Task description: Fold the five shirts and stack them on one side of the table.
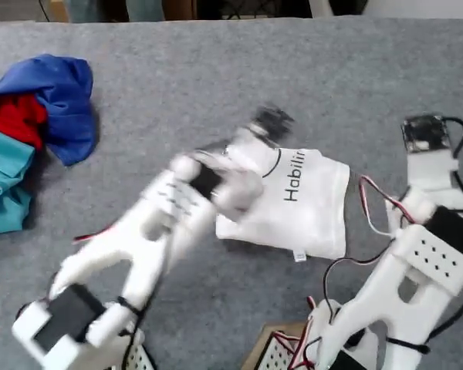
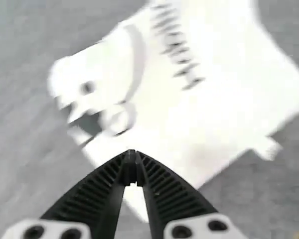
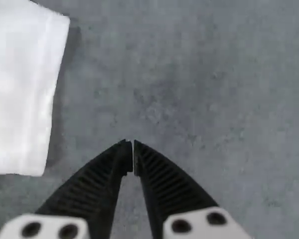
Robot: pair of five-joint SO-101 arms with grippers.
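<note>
At the far left, well apart from either pair of fingers, a blue shirt (image 1: 58,100), a red shirt (image 1: 14,116) and a teal shirt (image 1: 4,181) lay bunched together, unfolded, at the edge of the table (image 1: 216,69).

The left gripper (image 2: 131,174) hung over the white shirt (image 1: 305,204) with its fingers pressed tip to tip. The cloth spread beneath and just beyond the tips, and I could not tell whether any of it was caught between them. The white shirt lay near the middle of the table, partly folded, between the two grippers.

The right gripper (image 3: 129,152) sat over bare table. Its fingers were drawn almost together with only a hairline gap, and they held nothing. One folded edge of the white shirt lay near them on the side toward the left arm, not touching.

The shirt looked light, soft and limp. It would likely sag from any single pinch and drag a little on the grey table cover rather than slide freely. A thin layer could slip out of such narrow tips, so the better hold seemed to be a hemmed or doubled edge near a corner. One gripper at each corner should keep the fold straight.
</note>
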